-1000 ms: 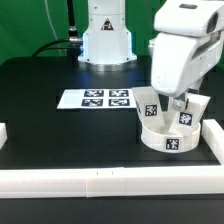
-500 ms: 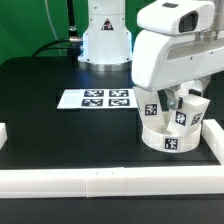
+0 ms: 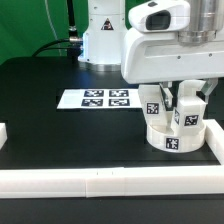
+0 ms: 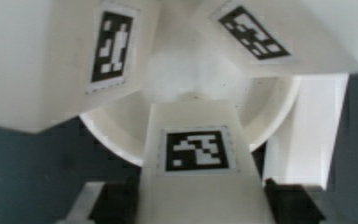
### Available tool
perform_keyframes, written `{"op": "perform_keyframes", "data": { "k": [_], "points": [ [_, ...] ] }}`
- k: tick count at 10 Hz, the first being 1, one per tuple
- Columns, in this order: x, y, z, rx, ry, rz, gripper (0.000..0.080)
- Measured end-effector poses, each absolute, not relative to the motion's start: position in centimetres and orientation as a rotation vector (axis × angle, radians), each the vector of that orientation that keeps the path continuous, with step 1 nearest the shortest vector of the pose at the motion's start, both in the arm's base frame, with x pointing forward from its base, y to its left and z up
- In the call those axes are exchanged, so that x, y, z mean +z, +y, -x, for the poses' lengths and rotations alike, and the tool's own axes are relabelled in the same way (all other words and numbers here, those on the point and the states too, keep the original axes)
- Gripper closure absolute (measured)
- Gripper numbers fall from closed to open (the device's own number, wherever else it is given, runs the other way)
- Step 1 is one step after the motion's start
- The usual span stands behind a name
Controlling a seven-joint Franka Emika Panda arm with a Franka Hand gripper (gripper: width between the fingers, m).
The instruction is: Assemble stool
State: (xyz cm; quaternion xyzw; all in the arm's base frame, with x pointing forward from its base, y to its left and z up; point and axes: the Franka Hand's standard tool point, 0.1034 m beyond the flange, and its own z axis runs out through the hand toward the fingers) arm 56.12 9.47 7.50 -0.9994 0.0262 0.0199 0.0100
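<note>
The seat (image 3: 172,137) sits on the bench (image 3: 60,135) against the border rail (image 3: 214,140), braced there. The tool (image 3: 176,97) pinches a leg (image 4: 197,160) upright over it, likely for socketing.

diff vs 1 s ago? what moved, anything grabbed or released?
The arm's wrist housing shifted toward the exterior view's left and now fills more of that frame; the gripper hangs over the seat disc, among the upright leg blocks. The fingers are still closed on a leg. The seat disc slid slightly toward the exterior view's right, closer to the border rail. Marker board unchanged.
</note>
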Motion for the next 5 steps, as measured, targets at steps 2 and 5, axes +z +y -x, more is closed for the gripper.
{"op": "perform_keyframes", "data": {
  "k": [2, 5],
  "points": [
    [7.5, 9.0, -56.2, 0.061, 0.346, 3.108, 0.0462],
    [8.5, 9.2, -56.1, 0.083, 0.374, 3.1, 0.0257]
  ]
}}
